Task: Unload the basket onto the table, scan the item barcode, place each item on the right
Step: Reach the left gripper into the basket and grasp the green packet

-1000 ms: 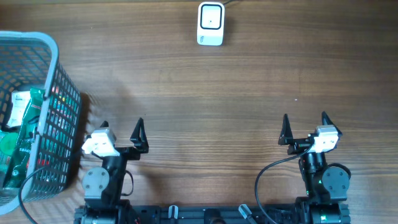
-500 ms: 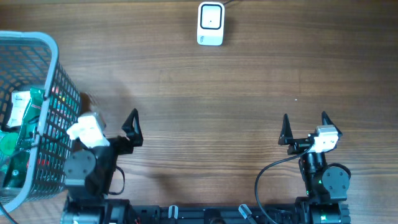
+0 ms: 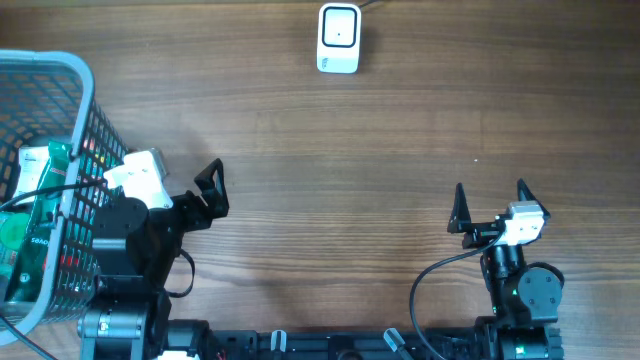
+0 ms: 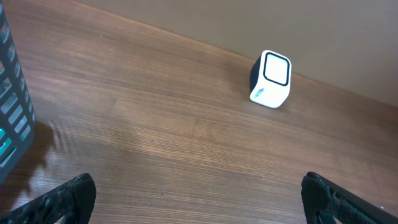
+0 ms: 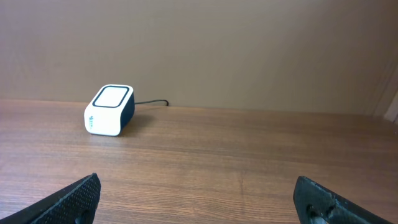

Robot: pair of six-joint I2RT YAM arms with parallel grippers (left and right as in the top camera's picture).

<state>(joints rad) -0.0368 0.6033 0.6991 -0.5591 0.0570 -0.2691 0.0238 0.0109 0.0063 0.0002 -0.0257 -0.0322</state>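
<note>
Several green and white packaged items [image 3: 30, 200] lie in the grey wire basket [image 3: 70, 62] at the table's left edge. The white barcode scanner [image 3: 338, 38] stands at the far middle, also in the left wrist view [image 4: 271, 79] and the right wrist view [image 5: 110, 110]. My left gripper [image 3: 178, 172] hangs open beside the basket's right wall, empty [image 4: 199, 193]. Low at the near right, my right gripper [image 3: 490, 195] is open over bare wood with nothing between its fingers [image 5: 198, 190].
The basket wall [image 4: 9, 106] fills the left edge of the left wrist view. A black cable [image 5: 152, 102] runs from the scanner toward the back wall. Brown wooden tabletop [image 3: 350, 170] stretches between the arms and the scanner.
My left arm has swung left toward the basket and turned, its gripper still open. The right arm has not moved.
</note>
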